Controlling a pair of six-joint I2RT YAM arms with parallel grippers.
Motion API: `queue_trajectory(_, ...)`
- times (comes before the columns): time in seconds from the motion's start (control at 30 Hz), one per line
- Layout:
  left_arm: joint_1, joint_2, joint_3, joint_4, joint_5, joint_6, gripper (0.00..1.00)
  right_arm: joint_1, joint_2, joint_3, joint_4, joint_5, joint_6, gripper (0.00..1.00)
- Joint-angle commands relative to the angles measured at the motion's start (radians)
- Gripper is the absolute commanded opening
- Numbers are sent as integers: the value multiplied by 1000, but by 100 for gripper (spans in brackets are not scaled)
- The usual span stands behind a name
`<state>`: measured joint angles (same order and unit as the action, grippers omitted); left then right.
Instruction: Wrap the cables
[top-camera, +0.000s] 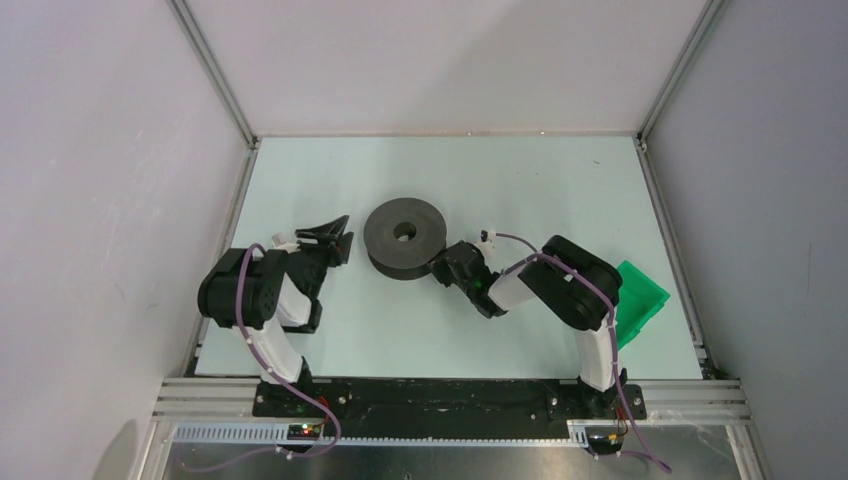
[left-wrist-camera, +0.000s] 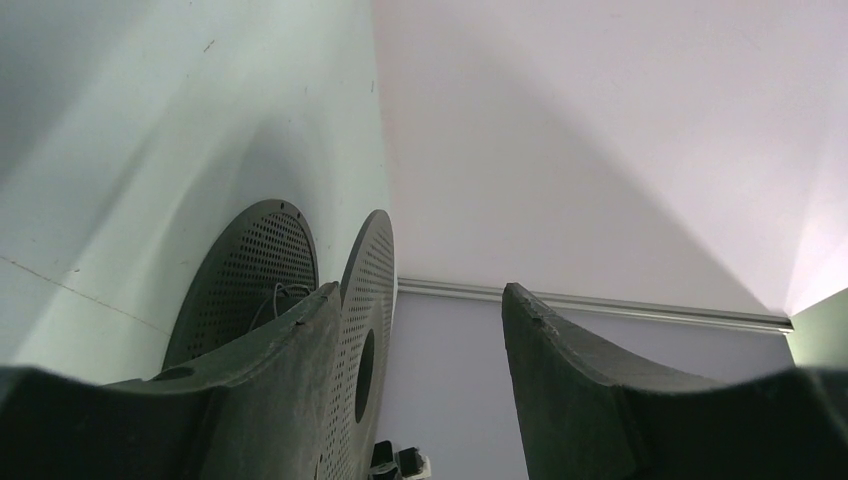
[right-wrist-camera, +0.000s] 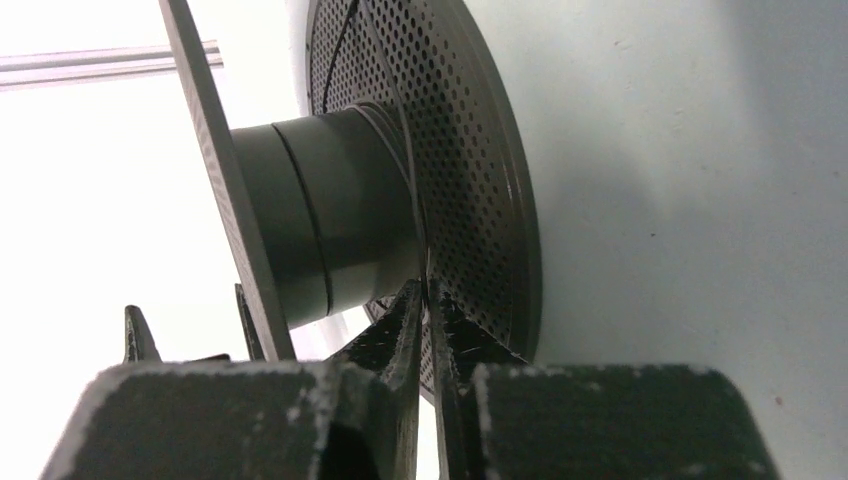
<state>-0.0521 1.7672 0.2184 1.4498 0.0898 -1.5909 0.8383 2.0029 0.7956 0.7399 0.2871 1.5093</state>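
The dark grey spool (top-camera: 404, 236) lies flat at the table's middle. My right gripper (top-camera: 446, 268) reaches between its two flanges at the near right. In the right wrist view its fingertips (right-wrist-camera: 425, 292) are pinched together against the hub. They hold the thin dark cable (right-wrist-camera: 400, 170), which has a few turns lying next to the perforated flange (right-wrist-camera: 470, 160). My left gripper (top-camera: 331, 238) is open and empty just left of the spool. In the left wrist view (left-wrist-camera: 420, 295) a fine loop of cable (left-wrist-camera: 281, 293) shows between the flanges (left-wrist-camera: 375, 270).
A green bin (top-camera: 637, 298) sits at the table's right edge, behind the right arm. White walls with metal rails close in the table on the left, back and right. Purple cords run along both arms.
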Motion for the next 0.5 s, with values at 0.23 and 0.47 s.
queue_trajectory(0.23, 17, -22, 12, 41, 34, 35, 64, 9, -49, 33, -82, 85, -5, 13)
queue_trajectory(0.47, 17, -21, 14, 41, 37, 37, 64, 10, -83, 32, -115, 91, -34, 18)
